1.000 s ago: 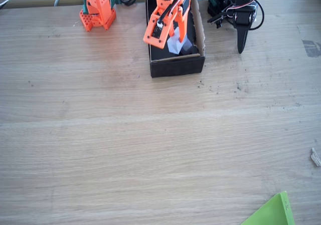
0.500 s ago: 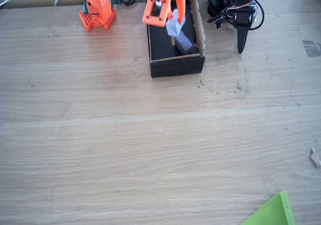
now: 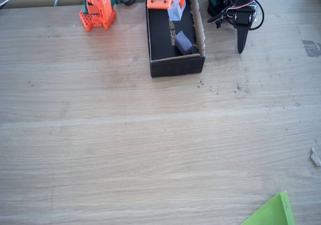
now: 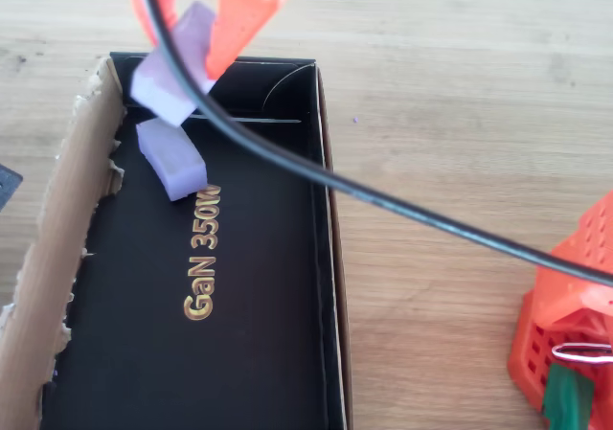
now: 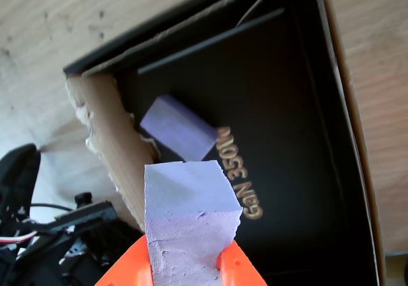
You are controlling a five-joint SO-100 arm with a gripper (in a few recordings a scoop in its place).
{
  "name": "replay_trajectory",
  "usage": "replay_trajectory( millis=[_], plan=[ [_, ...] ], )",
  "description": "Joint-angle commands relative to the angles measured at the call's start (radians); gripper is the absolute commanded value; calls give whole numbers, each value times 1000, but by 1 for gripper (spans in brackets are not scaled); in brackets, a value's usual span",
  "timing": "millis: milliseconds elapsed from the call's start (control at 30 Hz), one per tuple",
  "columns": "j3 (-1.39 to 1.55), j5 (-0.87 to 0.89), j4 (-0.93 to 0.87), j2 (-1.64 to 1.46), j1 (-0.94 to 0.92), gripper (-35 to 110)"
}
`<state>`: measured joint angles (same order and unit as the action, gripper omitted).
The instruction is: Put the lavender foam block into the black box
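So your orange gripper [image 5: 188, 270] is clamped on the lavender foam block [image 5: 189, 219], both fingers pressed against its sides in the fixed view, and the block sticks out past the fingertips with its square end facing the camera. It hangs in the air above the black box [image 3: 177, 65], not on the floor of it. In the wrist view you can see the gripper [image 4: 196, 52] with the block [image 4: 172, 76] tilted, sitting over the far left corner of the box [image 4: 330, 305], right next to the torn brown cardboard wall [image 4: 57, 258]. There's a second purple block [image 4: 171, 158] lying flat on the box floor just below the held one in that view, close to the gold lettering [image 4: 202, 252], and it looks a touch darker than the one you're holding. In the overhead view the held block [image 3: 175, 11] shows pale above the box at the far edge of the table [image 3: 150, 150], with the other block [image 3: 183, 43] resting inside toward the right wall, near the front end of the box. A black cable [image 4: 383, 200] crosses the wrist view diagonally over the box. A lime green sheet [image 3: 273, 212] pokes in at the near right corner of the overhead view
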<state>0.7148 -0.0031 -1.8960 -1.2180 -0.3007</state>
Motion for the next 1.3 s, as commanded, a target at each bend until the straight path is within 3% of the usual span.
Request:
replay_trajectory(
  millis=[0,100,200,600,667,800,1100,1267],
  plan=[
    [6,-28,-6,-51,-8,19],
    [12,-46,-9,-55,0,32],
    [20,-55,-9,-61,2,36],
    [227,38,52,-290,-100,33],
    [318,83,80,-373,-187,27],
    [607,114,204,-640,-390,0],
    [1264,256,459,-1183,-1075,0],
    [1359,278,650,-1177,-1183,0]
  ],
)
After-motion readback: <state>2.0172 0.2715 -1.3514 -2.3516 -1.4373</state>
